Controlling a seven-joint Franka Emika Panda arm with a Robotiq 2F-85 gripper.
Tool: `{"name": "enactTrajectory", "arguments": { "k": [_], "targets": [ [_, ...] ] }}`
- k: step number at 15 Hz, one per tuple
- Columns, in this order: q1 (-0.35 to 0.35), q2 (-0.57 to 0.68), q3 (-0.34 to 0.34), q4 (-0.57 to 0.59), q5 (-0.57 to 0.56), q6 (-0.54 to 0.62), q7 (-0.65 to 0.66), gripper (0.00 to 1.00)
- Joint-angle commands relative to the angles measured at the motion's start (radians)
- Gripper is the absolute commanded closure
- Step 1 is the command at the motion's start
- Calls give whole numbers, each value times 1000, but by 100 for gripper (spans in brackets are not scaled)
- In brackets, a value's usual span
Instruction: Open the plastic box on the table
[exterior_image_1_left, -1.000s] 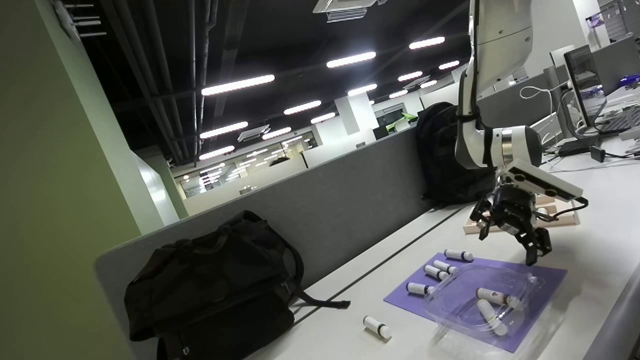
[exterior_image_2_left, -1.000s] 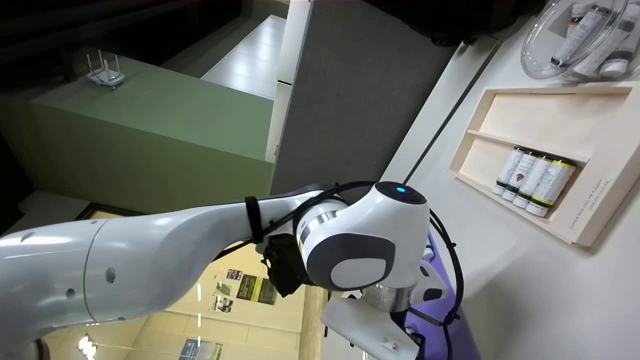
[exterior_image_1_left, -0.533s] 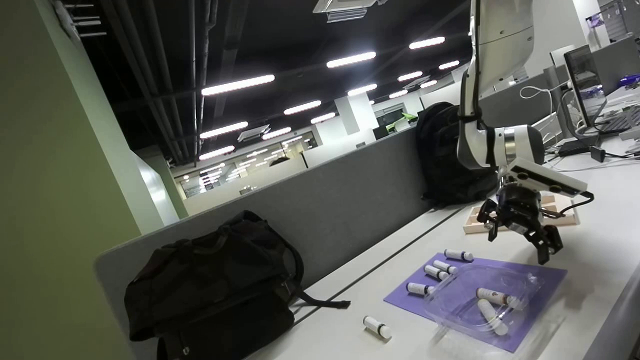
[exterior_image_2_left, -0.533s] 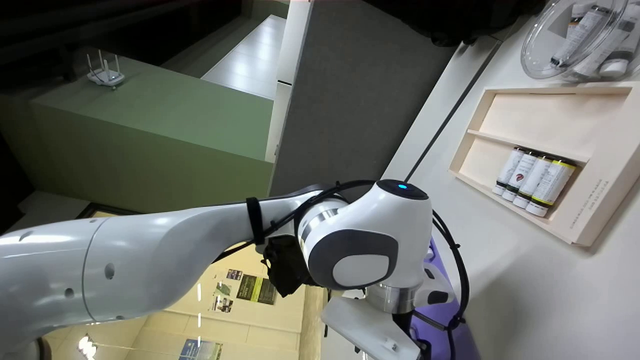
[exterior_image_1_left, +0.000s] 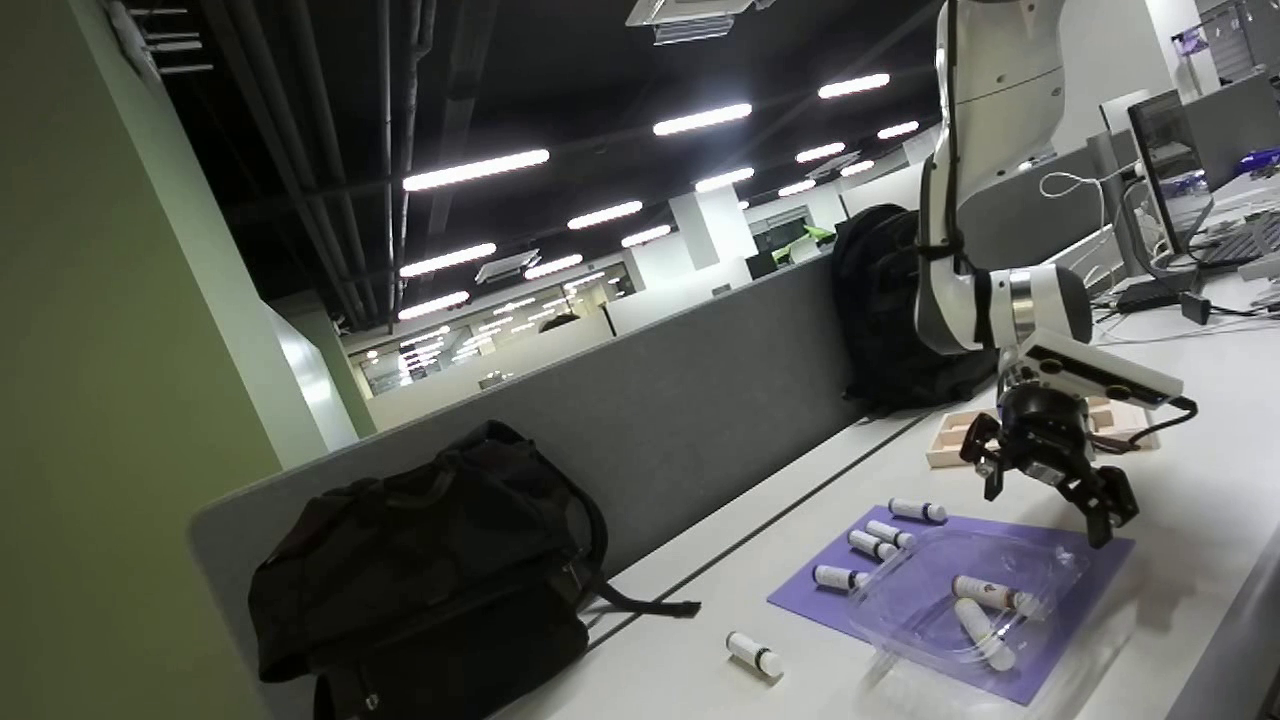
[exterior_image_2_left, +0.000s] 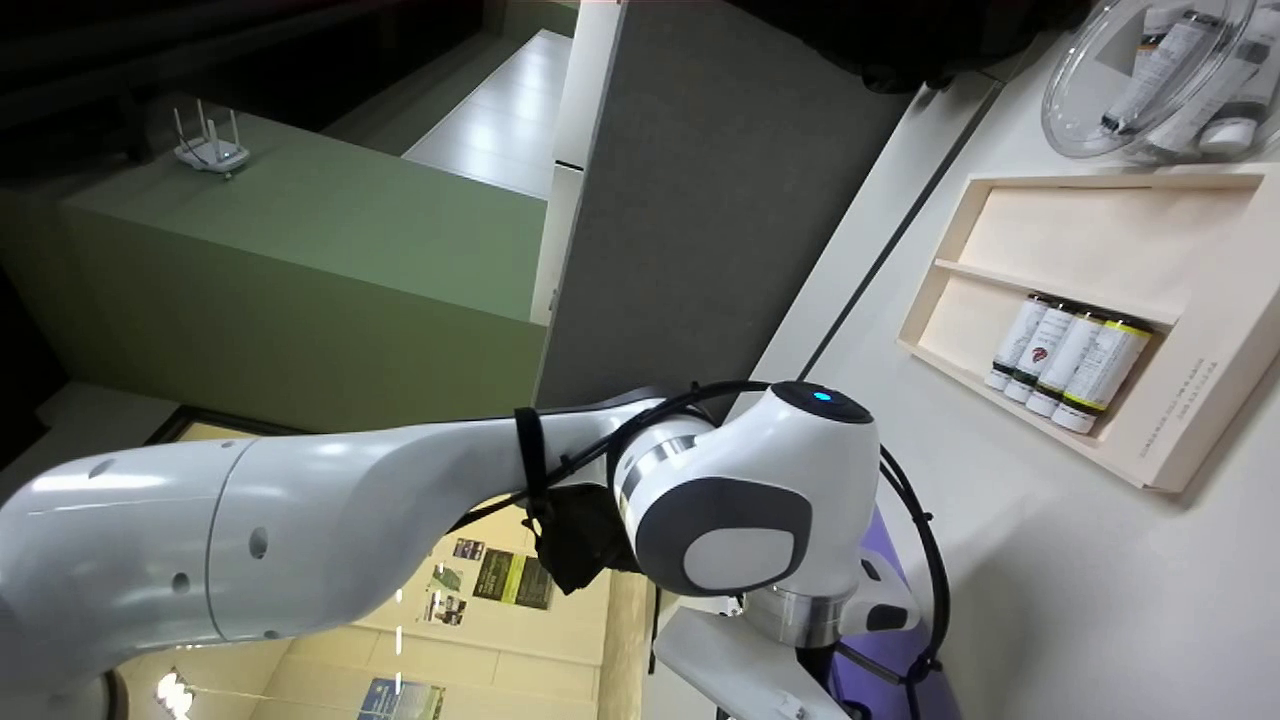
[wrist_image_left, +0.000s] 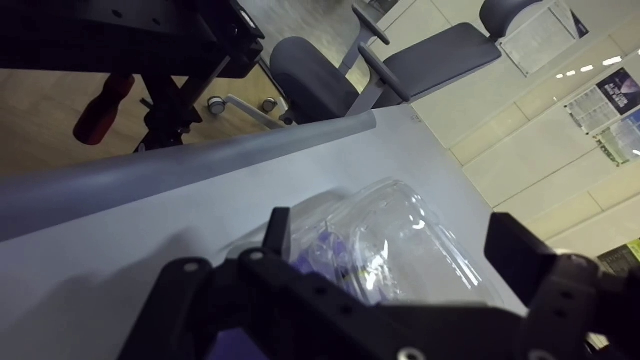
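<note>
The plastic box is a clear, see-through container (exterior_image_1_left: 915, 610) on the purple mat (exterior_image_1_left: 1078, 608) on the pale table (exterior_image_1_left: 690, 665). White bottles (exterior_image_1_left: 988, 592) show inside or through it. I cannot tell whether its lid is open. It also shows in the wrist view (wrist_image_left: 410, 255), between my fingers and farther off. My gripper (exterior_image_1_left: 1048, 510) is open and empty, in the air above the mat's right part, apart from the box. The open fingers (wrist_image_left: 397, 245) frame the box in the wrist view. In an exterior view the arm hides the box and fingertips.
A light wooden tray (exterior_image_2_left: 1230, 350) holds several bottles (exterior_image_2_left: 1070, 360). A round clear container (exterior_image_2_left: 1085, 110) with bottles stands beyond it. Several bottles (exterior_image_1_left: 870, 545) lie on the mat and one (exterior_image_1_left: 754, 655) beside it. Two black backpacks (exterior_image_1_left: 420, 580) lean on the grey partition (exterior_image_1_left: 700, 400).
My gripper has moved a little to the right and then down in an exterior view, staying open. The box, bottles and mat have not moved.
</note>
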Motion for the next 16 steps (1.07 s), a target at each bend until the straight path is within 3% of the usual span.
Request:
{"name": "enactTrajectory", "arguments": {
  "k": [1, 16],
  "targets": [
    [0, 0, 12, 12, 5, 2, 6, 0],
    [-9, -17, 18, 6, 85, -18, -199, 0]
  ]
}}
